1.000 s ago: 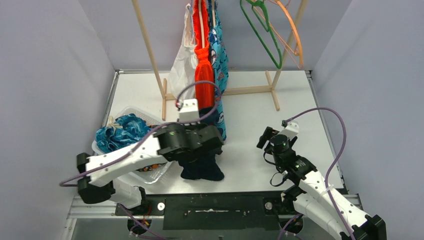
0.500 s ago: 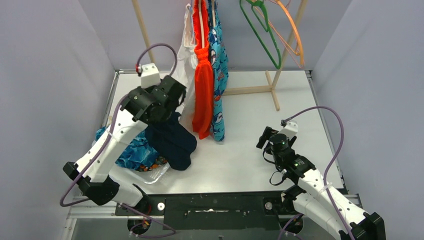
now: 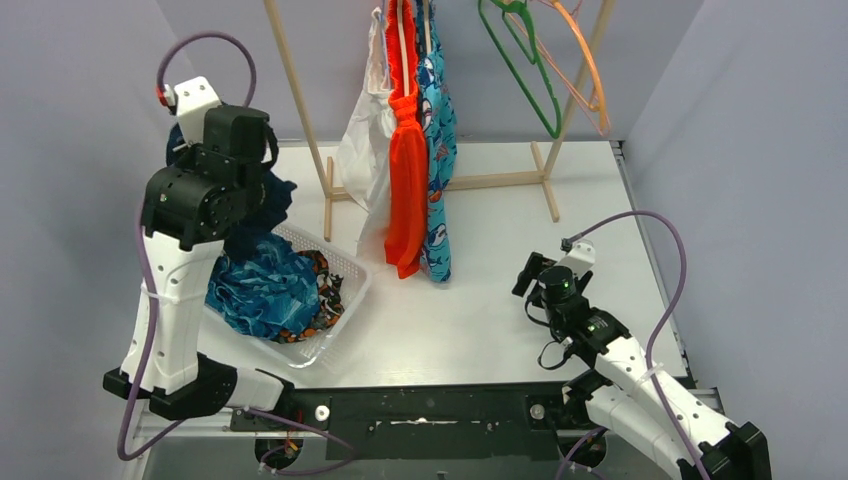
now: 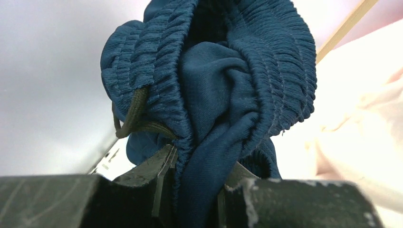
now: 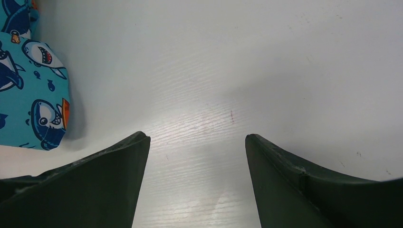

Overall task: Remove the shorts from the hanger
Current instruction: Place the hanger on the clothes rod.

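Left wrist: left hand (image 4: 197, 171) pinches bunched navy shorts (image 4: 214, 76)

The plain navy shorts (image 4: 214, 95) are bunched up, ribbed waistband and drawcord showing, pinched in the left gripper (image 4: 197, 190) over the far left of the basket (image 3: 342, 263). Blue patterned shorts (image 3: 262, 295) lie crumpled in the basket beside orange-black-white camouflage shorts (image 3: 322, 300). Bright orange shorts (image 3: 405, 190) and teal shark-print shorts (image 3: 438, 150) hang touching, side by side.
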Motion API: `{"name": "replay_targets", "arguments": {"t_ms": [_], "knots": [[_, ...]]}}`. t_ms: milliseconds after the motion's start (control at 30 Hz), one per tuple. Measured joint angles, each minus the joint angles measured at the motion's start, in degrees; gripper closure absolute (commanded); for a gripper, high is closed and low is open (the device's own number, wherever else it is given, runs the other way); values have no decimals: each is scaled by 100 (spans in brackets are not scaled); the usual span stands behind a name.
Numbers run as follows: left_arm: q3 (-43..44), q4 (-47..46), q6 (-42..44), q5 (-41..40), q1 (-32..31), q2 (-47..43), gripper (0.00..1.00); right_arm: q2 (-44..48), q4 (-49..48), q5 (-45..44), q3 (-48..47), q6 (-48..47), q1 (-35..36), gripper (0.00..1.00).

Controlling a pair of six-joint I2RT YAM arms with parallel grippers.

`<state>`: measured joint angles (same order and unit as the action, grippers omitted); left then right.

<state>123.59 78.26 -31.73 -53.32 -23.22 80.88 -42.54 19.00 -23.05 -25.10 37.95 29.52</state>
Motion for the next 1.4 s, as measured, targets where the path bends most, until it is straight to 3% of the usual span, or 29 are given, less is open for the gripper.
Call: {"name": "replay_targets", "arguments": {"t_ms": [333,467,633,733,1100,1400], "knots": [[-2535,-240,-164,1027,144,-525,100,-330,-166,74,-98,-81,-35,25],[-3869,-975,-35,2124,1211,-966,100,-337,-216,144,-101,-87,-42,25],[-4885,-1770,142,3189,2885,-1023,100,-302,-184,153,-125,-125,-68,25],[-5375,-2229,155,3790,3469,-1095,100,-201,-162,146,-125,-125,-68,25],[-7458,-3939,-492,4951,3648,-1491,100,-234,-122,146,-190,-140,-72,25],[-8091,-4682,-728,6513,5029,-1213,100,-50,44,72,-219,-81,-101,24]]}}
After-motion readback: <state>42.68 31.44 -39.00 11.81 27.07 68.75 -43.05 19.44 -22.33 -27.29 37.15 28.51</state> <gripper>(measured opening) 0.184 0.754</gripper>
